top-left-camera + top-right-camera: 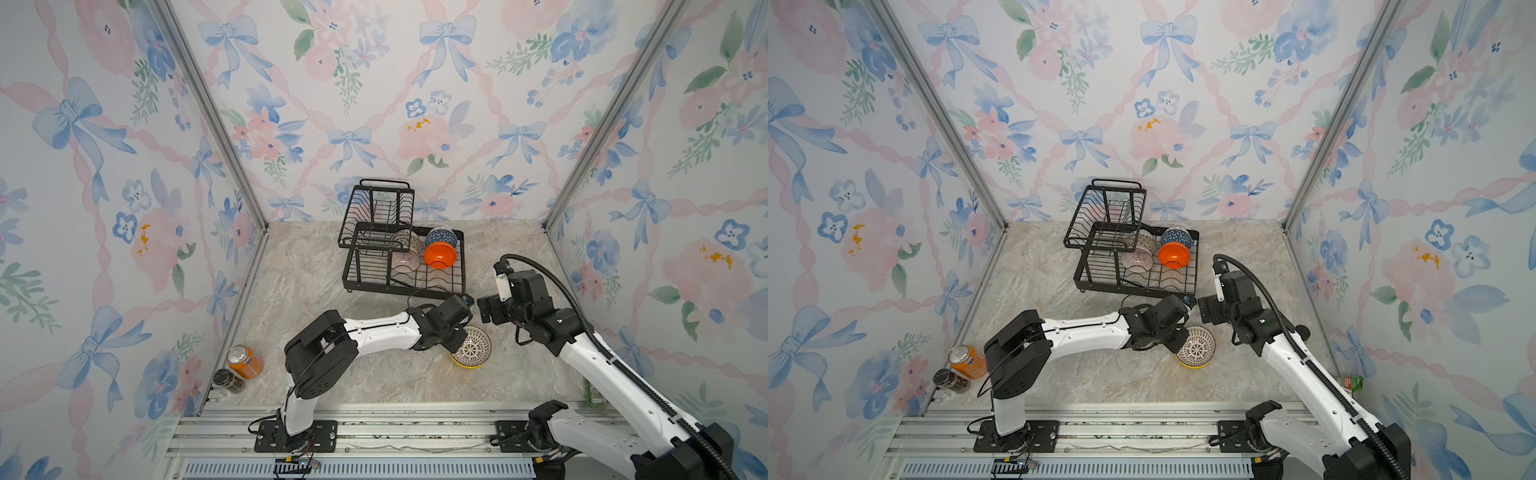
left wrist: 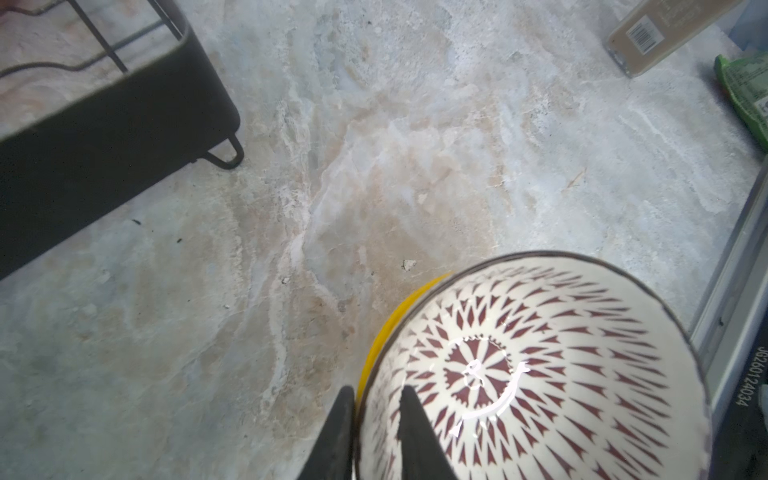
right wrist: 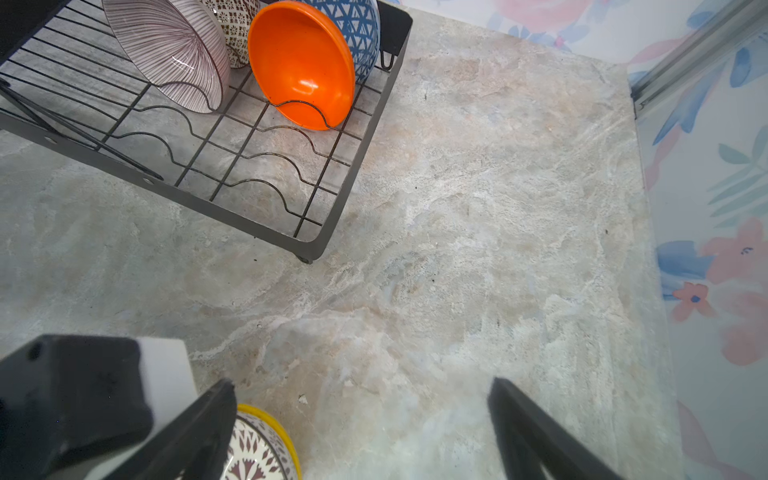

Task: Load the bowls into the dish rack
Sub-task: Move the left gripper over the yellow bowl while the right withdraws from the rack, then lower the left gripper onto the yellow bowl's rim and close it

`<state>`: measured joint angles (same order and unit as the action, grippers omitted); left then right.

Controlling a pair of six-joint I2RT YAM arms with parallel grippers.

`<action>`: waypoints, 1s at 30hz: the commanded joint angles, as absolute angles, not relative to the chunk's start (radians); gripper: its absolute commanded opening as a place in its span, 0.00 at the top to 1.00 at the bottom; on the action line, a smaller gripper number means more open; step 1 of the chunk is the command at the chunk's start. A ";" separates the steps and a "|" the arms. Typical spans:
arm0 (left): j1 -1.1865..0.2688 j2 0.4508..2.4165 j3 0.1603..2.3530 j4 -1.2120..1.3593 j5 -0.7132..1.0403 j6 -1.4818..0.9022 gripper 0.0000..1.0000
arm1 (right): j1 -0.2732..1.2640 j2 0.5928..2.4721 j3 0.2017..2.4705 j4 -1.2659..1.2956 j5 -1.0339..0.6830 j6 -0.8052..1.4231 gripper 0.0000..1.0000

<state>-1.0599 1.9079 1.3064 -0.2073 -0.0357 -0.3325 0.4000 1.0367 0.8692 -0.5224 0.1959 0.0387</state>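
Observation:
The white bowl with dark lattice (image 1: 473,347) sits tilted in the yellow bowl (image 1: 465,365) on the marble floor, in front of the dish rack (image 1: 415,293). My left gripper (image 2: 376,419) is part open around the lattice bowl's (image 2: 540,374) rim, one finger inside and one outside, next to the yellow edge (image 2: 386,328). The right gripper (image 3: 361,384) stands open over bare floor, just beyond the yellow bowl (image 3: 272,419). In the rack's lower tray (image 3: 353,166) stand the pink-striped bowl (image 3: 166,50), the orange bowl (image 3: 301,62), the blue bowl (image 3: 363,29) and a black-and-white patterned bowl (image 3: 232,25).
An orange drink can (image 1: 245,361) and a dark jar (image 1: 228,381) lie at the near left wall. A green packet (image 1: 594,397) and a barcoded box (image 2: 665,33) lie by the right wall. The rack's raised upper basket (image 1: 376,212) holds nothing.

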 commanded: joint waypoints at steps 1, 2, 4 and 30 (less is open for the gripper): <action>-1.055 1.887 1.310 -0.216 -0.047 -0.323 0.82 | 0.393 1.037 0.896 -0.542 0.185 0.052 0.03; -1.055 1.878 1.306 -0.216 -0.052 -0.325 0.82 | 0.391 1.036 0.897 -0.542 0.184 0.052 0.03; -1.056 1.860 1.294 -0.216 -0.061 -0.328 0.83 | 0.391 1.037 0.896 -0.542 0.183 0.052 0.03; -1.050 1.897 1.283 -0.181 -0.026 -0.290 0.80 | 0.391 1.049 0.897 -0.547 0.172 0.051 0.03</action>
<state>-1.0573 1.8629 1.2648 -0.1875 -0.0425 -0.3134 0.3988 1.0477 0.8696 -0.5232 0.1860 0.0383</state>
